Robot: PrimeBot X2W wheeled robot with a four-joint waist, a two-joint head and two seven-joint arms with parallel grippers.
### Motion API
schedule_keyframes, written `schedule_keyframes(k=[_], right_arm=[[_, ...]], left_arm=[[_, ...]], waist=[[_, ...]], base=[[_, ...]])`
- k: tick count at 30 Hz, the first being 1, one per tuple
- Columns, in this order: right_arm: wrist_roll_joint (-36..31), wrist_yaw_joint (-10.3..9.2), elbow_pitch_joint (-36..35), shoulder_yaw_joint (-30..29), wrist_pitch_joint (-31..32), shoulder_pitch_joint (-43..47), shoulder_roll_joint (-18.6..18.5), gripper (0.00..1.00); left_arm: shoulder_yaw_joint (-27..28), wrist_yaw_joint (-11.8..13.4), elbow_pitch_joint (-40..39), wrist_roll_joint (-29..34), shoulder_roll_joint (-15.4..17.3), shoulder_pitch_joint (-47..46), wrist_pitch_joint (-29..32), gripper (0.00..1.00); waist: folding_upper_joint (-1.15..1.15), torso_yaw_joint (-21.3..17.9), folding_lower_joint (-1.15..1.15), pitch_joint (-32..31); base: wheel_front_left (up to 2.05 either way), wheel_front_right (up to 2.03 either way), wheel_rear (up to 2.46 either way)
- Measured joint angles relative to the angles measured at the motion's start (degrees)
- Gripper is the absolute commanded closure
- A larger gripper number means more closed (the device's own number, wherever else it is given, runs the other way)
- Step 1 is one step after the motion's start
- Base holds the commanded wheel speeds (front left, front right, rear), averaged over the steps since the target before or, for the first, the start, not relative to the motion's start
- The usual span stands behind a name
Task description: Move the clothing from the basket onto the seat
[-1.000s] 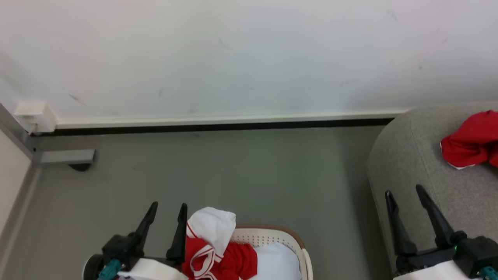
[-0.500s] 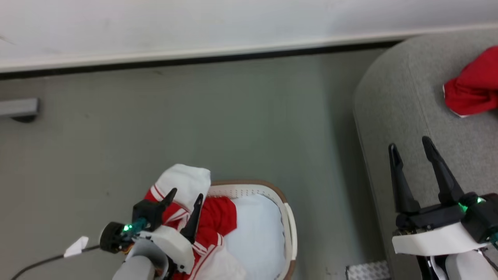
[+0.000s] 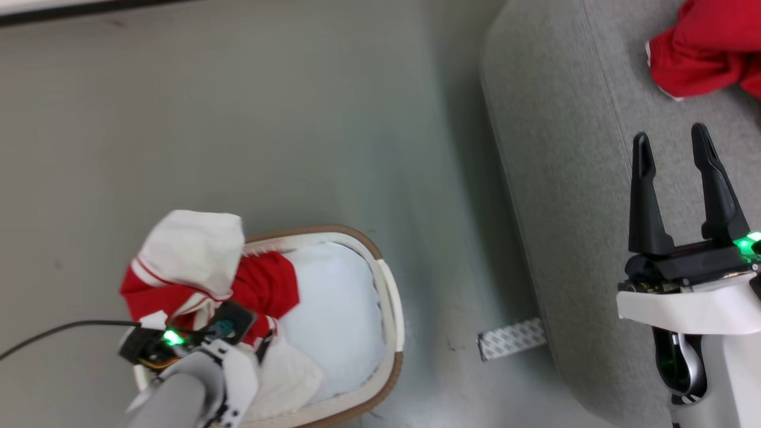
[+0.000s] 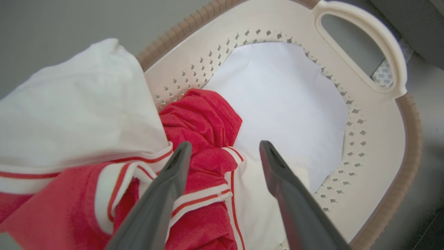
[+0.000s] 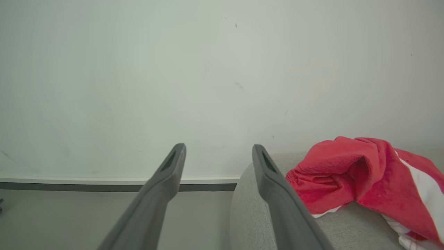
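The cream basket (image 3: 389, 297) with a brown rim stands on the floor at the lower left. Red and white clothing (image 3: 196, 267) lies in it and hangs over its left rim. My left gripper (image 4: 223, 146) points down into the basket, open, with its fingertips just above the red clothing (image 4: 204, 118) and nothing between them. A white cloth lies flat in the right half of the basket (image 4: 411, 139). My right gripper (image 3: 672, 142) stands open and empty over the grey seat (image 3: 559, 148). A red garment (image 3: 701, 53) lies on the seat, and it is also in the right wrist view, red garment (image 5: 347, 173).
Grey floor lies between the basket and the seat. A patterned grey strip (image 3: 511, 339) lies on the floor by the seat's edge. A black cable (image 3: 59, 330) runs in from the left toward my left wrist. The wall's dark baseboard (image 3: 71, 15) crosses the top left.
The head camera has tilted down, so the whole picture has shifted. My left gripper has turned down and come over the clothing in the basket. Both grippers have stayed open.
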Motion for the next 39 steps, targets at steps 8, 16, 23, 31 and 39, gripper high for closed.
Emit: schedule_keyframes(k=[8,16,23,31,39], right_arm=[[0.77,0.0,-0.05,1.15,0.0,-2.63,0.42,0.0],[3.86,0.0,-0.6,2.38,0.0,-3.69,0.58,0.0],[5.28,0.0,-0.57,3.1,0.0,-4.63,0.59,0.0],[5.53,0.0,-0.12,3.3,0.0,-4.82,0.6,0.0],[3.02,0.0,1.23,2.41,0.0,-4.89,0.7,0.0]], left_arm=[[-8.95,-0.13,7.73,1.22,3.59,-3.27,1.8,0.0],[-14.21,-0.13,10.63,2.86,8.24,-7.39,8.14,0.0],[-17.55,-0.13,11.31,3.7,9.44,-8.57,10.47,0.0],[-19.06,-0.05,11.62,0.84,8.58,-9.06,10.76,1.0],[-18.08,-0.13,11.65,-4.07,3.72,-6.41,6.87,1.0]], waist=[[0.0,-4.61,0.0,6.01],[0.0,-8.55,-0.01,11.38],[0.0,-10.64,-0.01,14.15],[0.0,-10.87,-0.01,14.03],[0.0,-9.15,-0.02,7.74]], base=[[0.0,0.0,0.0],[0.0,0.0,0.0],[0.0,0.0,0.0],[0.0,0.0,0.0],[0.0,0.0,0.0]])
